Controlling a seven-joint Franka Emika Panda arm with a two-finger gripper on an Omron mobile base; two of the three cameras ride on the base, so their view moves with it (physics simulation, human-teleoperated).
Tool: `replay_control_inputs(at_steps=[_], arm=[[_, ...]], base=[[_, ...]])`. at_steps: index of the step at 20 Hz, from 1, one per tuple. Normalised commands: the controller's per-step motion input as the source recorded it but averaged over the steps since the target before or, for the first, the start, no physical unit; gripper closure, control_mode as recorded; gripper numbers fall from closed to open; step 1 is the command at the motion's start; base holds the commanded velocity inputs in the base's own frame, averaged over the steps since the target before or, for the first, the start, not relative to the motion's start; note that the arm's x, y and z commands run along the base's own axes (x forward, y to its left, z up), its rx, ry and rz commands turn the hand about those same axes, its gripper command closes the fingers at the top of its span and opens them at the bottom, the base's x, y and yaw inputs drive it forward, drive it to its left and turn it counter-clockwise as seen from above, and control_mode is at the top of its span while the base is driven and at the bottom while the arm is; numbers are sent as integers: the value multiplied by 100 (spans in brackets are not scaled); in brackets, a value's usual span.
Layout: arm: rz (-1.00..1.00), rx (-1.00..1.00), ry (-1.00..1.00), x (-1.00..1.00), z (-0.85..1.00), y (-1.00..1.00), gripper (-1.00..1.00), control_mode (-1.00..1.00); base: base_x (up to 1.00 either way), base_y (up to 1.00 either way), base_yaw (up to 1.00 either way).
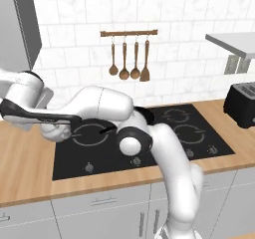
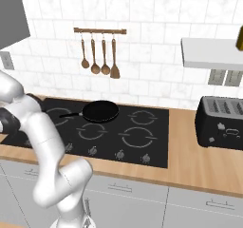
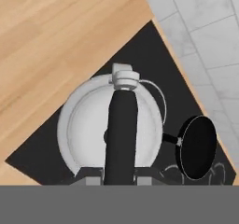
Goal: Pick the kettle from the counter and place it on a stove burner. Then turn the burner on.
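Seen from above in the hand view, the silvery-white kettle [image 3: 88, 129] has its knobbed lid and short spout [image 3: 125, 76] pointing away. Its arched black handle [image 3: 120, 125] runs down between the fingers of my gripper [image 3: 119, 175], which is shut on it. The kettle is over the corner of the black cooktop [image 3: 154, 50], covering most of a burner ring; I cannot tell whether it rests there or hangs above it. The tan wooden counter [image 3: 56, 41] lies just beyond. In the left base view the kettle [image 1: 56, 132] shows under my hand at the cooktop's left end.
A black frying pan [image 2: 100, 111] sits on a rear burner, close beside the kettle [image 3: 198, 146]. Burner knobs [image 1: 88, 167] line the cooktop's front edge. A black toaster [image 2: 222, 122] stands on the counter at the right, under a shelf [image 2: 213, 53]. Wooden utensils [image 1: 128, 63] hang on the wall.
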Motion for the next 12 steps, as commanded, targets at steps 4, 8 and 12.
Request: replay_control_inputs(at_steps=[4,8,12], arm=[[0,0,0,56,-10,-46,100,-100],[0,0,0,34,-11,-24,100,-100],[0,0,0,15,-16,-35,100,-100]], base=[[0,0,0],[0,0,0],[0,0,0]])
